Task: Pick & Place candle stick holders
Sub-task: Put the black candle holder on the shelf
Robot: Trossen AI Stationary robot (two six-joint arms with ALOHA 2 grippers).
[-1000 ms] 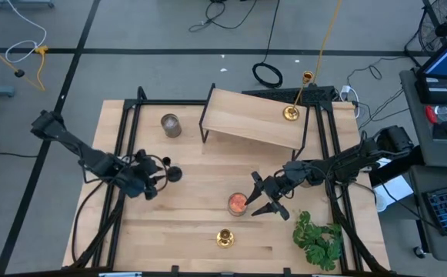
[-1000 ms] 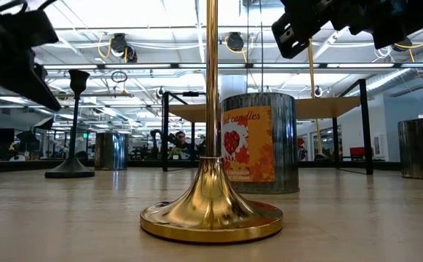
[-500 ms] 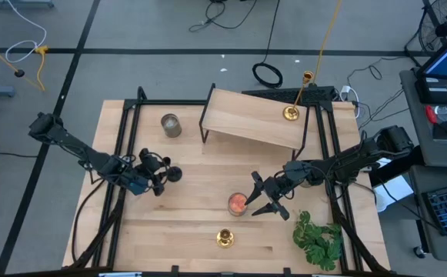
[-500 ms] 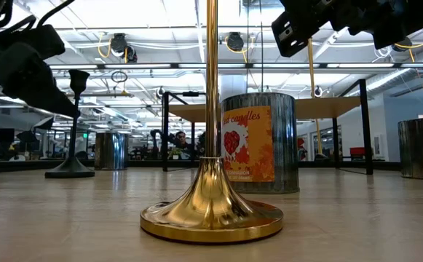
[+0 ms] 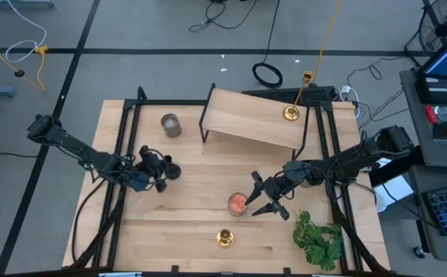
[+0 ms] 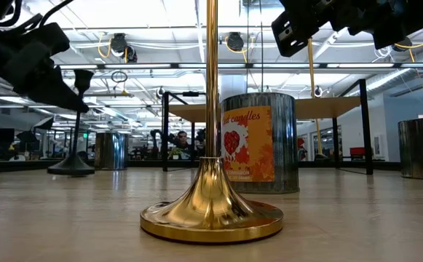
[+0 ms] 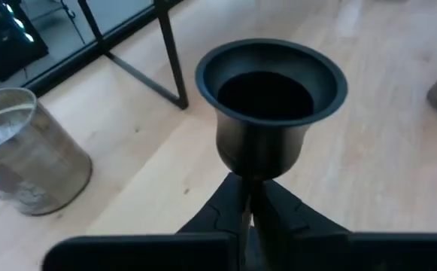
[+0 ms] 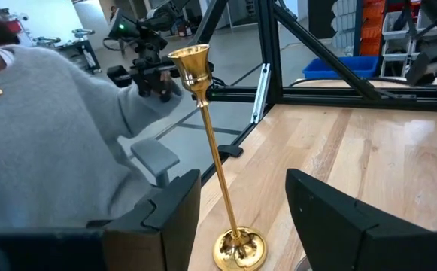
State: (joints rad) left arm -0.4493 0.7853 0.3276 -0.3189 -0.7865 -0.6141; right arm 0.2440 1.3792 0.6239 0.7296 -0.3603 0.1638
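Observation:
A small black candle stick holder (image 5: 169, 171) stands at the table's left middle; its cup (image 7: 271, 83) fills the left wrist view. My left gripper (image 5: 155, 169) is shut on it. A gold holder (image 5: 225, 238) stands on its round base near the front edge, large in the low view (image 6: 211, 211). A taller gold holder (image 5: 291, 113) stands on the raised shelf. My right gripper (image 5: 268, 197) is open and empty above the table's middle, right of the candle jar. The front gold holder (image 8: 237, 248) shows beyond its fingers. My left gripper pinches the black holder's stem just under the cup (image 7: 250, 184) between its two fingers. The fingers come slanting down from the table's left and lie across the stem. The holder is upright; its base (image 6: 70, 169) is at table height, touching or not I cannot tell.
An orange-labelled candle jar (image 5: 237, 203) stands mid-table, a silver tin (image 5: 171, 125) at the far left, a green leafy plant (image 5: 318, 238) at the front right. A raised wooden shelf (image 5: 254, 119) spans the far side. A person's grey sleeve (image 8: 53, 135) shows beyond the table.
My left gripper has moved toward the table's right and far side, up to the black holder's stem below the cup. My right gripper has kept still.

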